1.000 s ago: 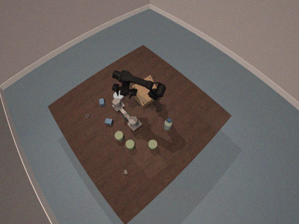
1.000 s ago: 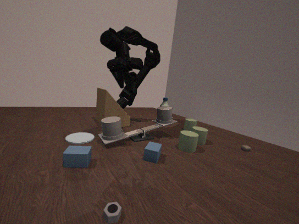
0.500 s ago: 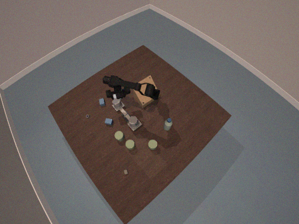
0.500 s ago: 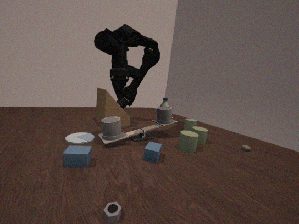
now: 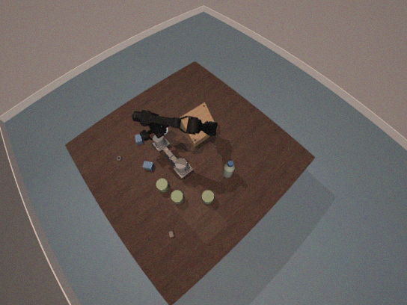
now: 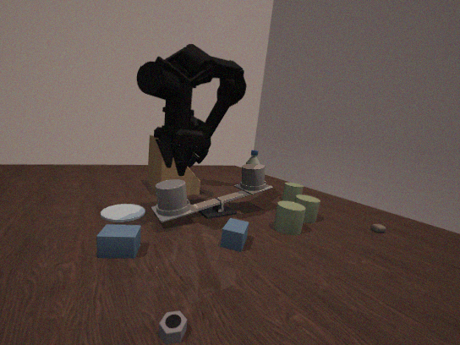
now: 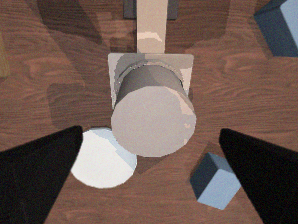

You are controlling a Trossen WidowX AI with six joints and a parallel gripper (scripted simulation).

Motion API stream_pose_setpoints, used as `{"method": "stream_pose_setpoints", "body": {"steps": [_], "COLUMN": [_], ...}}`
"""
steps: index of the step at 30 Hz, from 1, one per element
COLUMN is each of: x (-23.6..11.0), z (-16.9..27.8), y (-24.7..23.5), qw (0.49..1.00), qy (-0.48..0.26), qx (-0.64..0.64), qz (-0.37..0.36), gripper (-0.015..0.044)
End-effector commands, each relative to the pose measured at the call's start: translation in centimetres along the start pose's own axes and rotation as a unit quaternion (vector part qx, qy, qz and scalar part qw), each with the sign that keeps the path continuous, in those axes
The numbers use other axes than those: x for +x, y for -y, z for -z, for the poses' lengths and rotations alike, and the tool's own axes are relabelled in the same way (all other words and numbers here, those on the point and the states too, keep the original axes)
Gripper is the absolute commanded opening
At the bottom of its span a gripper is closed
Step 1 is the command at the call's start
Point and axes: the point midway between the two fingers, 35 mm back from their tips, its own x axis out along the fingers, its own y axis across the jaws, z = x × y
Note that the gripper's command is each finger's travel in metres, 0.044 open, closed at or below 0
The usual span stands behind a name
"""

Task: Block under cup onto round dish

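A small balance (image 6: 211, 204) (image 5: 170, 153) (image 7: 151, 20) carries two grey upturned cups. The left cup (image 6: 171, 196) (image 7: 152, 120) sits on the lower end. The right cup (image 6: 253, 176) (image 5: 181, 164) sits on the raised end. My gripper (image 6: 183, 169) (image 7: 152, 133) (image 5: 158, 132) is open and empty, hanging straight above the left cup without touching it; its fingers stand wide to either side of the cup in the wrist view. The round white dish (image 6: 123, 212) (image 7: 100, 160) lies on the table just left of that cup. No block shows.
Two blue cubes (image 6: 118, 241) (image 6: 234, 233) (image 7: 215, 180) lie in front of the balance. Three green cylinders (image 6: 289, 216) and a bottle (image 5: 228, 169) stand to the right. A tan wedge (image 6: 158, 169) is behind the arm. A grey nut (image 6: 172, 325) and a pebble (image 6: 378, 227) lie apart.
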Motion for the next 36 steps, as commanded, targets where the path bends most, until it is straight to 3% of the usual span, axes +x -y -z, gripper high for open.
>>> {"method": "stream_pose_setpoints", "body": {"steps": [1, 36], "x": [-0.1, 5.6], "z": [0.2, 0.3], "y": [0.3, 0.4], "qw": [1.0, 1.0], "qy": [-0.006, -0.005], "qx": [-0.012, -0.012], "qz": [-0.001, 0.0], "gripper": [0.044, 0.044]}}
